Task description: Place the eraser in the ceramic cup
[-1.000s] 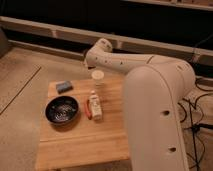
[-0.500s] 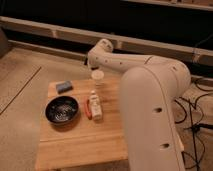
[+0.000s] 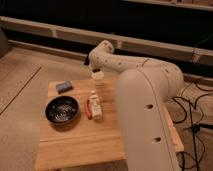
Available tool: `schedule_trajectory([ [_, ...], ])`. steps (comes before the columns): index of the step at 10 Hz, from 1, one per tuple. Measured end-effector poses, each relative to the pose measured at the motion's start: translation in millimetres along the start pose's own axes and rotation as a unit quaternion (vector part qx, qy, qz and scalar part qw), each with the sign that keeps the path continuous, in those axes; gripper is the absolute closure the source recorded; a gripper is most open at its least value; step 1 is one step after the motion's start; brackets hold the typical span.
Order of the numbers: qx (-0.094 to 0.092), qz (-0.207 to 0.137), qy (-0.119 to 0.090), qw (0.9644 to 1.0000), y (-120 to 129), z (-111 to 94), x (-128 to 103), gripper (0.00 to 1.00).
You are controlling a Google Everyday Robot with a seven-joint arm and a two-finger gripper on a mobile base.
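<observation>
A: Barely anything has shifted since a second ago. The white arm (image 3: 145, 95) has lowered its gripper a little toward the cup, and everything on the table sits where it did.

B: Take us across, left to right.

A: Far left, near the back corner, the flat blue-grey pad (image 3: 63, 86). In front of it, the wide black bowl (image 3: 61, 110), sitting alone on the wood. Next comes the small white bottle (image 3: 95, 106), with a thin red-orange thing (image 3: 87, 108) lying right against its left side.

B: And the ceramic cup?

A: The ceramic cup (image 3: 97, 76) is at the back edge, behind the bottle, pale with a round rim. The gripper (image 3: 94, 70) hangs right at it, just above the rim, tucked under the arm's bent wrist.

B: Fingers?

A: Closed all the way. Whether they hold anything, I cannot tell, since the wrist hides them.

B: The eraser?

A: Not visible anywhere on the table from this angle. To the right, the arm's big white body fills the view, covering the table's right side, and black cables (image 3: 192, 107) trail on the floor beyond
</observation>
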Motion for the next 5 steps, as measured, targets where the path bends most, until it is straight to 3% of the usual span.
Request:
schedule_trajectory([
  [5, -0.002, 0.004, 0.015, 0.9999, 1.2, 10.1, -1.6, 1.00],
])
